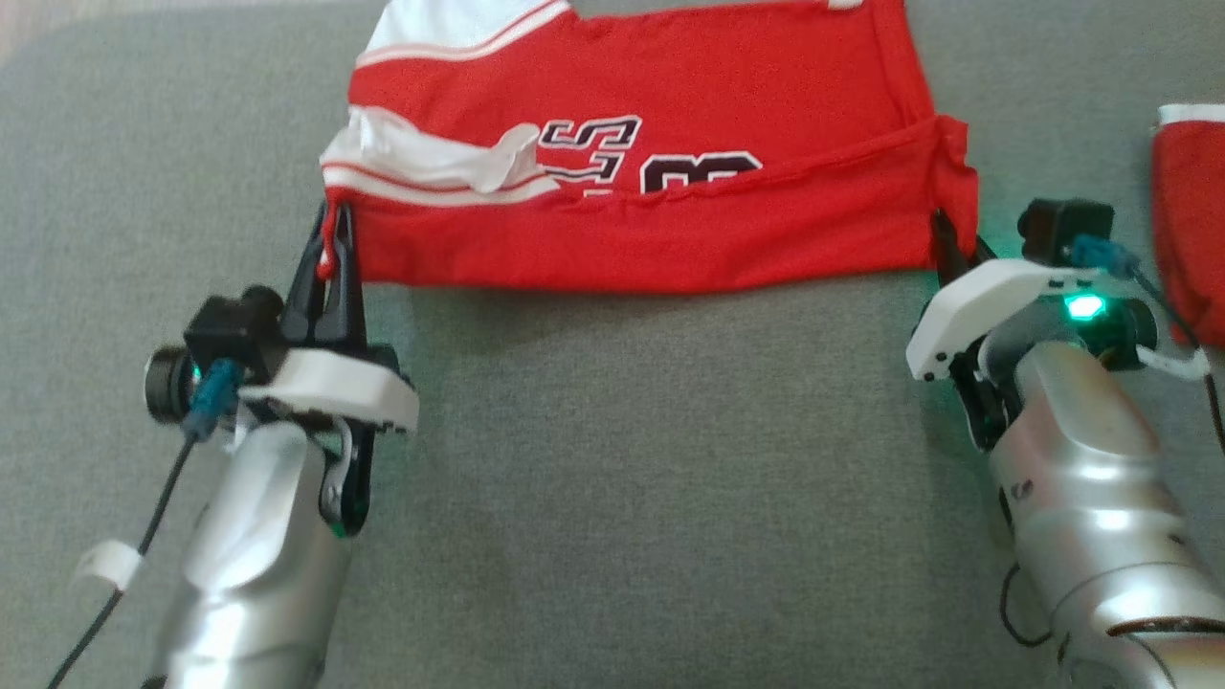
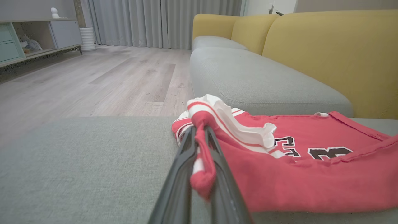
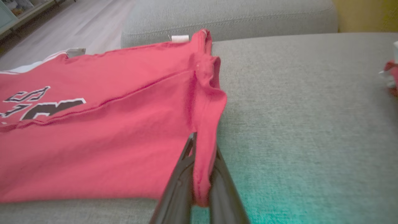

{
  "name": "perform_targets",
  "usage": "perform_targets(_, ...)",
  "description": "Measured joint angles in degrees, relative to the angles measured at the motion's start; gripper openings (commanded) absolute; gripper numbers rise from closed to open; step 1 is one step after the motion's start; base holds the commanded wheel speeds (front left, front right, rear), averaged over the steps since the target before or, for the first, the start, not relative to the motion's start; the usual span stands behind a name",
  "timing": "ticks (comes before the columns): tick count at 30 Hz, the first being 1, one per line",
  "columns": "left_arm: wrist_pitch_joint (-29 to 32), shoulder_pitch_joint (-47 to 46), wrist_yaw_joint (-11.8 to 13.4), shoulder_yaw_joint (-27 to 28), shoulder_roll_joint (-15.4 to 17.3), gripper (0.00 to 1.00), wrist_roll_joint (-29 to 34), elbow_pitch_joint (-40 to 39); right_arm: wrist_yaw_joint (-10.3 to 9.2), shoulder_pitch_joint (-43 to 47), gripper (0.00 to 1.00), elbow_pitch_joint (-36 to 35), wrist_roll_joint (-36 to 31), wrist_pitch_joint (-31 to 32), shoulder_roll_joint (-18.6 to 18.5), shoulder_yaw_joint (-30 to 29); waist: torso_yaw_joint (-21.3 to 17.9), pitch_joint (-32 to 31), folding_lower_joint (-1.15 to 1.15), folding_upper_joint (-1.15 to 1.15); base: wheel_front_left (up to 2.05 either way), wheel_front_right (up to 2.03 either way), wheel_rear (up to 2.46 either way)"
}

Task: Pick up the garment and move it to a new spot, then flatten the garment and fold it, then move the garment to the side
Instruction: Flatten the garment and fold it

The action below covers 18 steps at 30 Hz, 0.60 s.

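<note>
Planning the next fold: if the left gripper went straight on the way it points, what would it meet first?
Probably the bunched white-striped fold of the red jersey; the left gripper is shut on its corner.

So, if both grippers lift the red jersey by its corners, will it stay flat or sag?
Probably floppy: the red jersey bunches where the left gripper and right gripper pinch it. Its middle would likely sag. It looks thin, so probably light.
</note>
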Motion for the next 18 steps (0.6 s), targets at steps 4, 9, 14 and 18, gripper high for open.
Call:
perform_targets(4, 0.5, 2.4, 0.0, -0.5, 0.5, 0.00, 0.0, 1.5, 0.00, 1.7, 0.00, 0.5, 1.3, -3.5, 0.0, 0.1, -0.8, -2.3, 0.00, 0.00, 0.00, 0.00, 0.00)
perform_targets(9, 1.0, 4.8, 0.3, -0.9, 1.1, 0.00, 0.0, 2.3, 0.00, 4.4, 0.00, 0.6, 3.4, -5.1, 0.0, 0.5, -1.7, -5.0, -0.01, 0.00, 0.00, 0.00, 0.00)
perform_targets(14, 1.7, 7.6, 0.4, -1.7, 1.8, 0.00, 0.0, 2.3, 0.00, 8.4, 0.00, -0.4, 5.1, -5.4, 0.1, 1.2, -2.6, -8.9, -0.01, 0.00, 0.00, 0.00, 0.00)
perform_targets(18, 3.7, 10.7, -0.1, -3.1, 2.4, 0.00, 0.0, 1.9, 0.00, 12.5, 0.00, -2.1, 6.4, -4.3, 0.2, 1.2, -3.0, -11.8, -0.02, 0.00, 0.00, 0.00, 0.00)
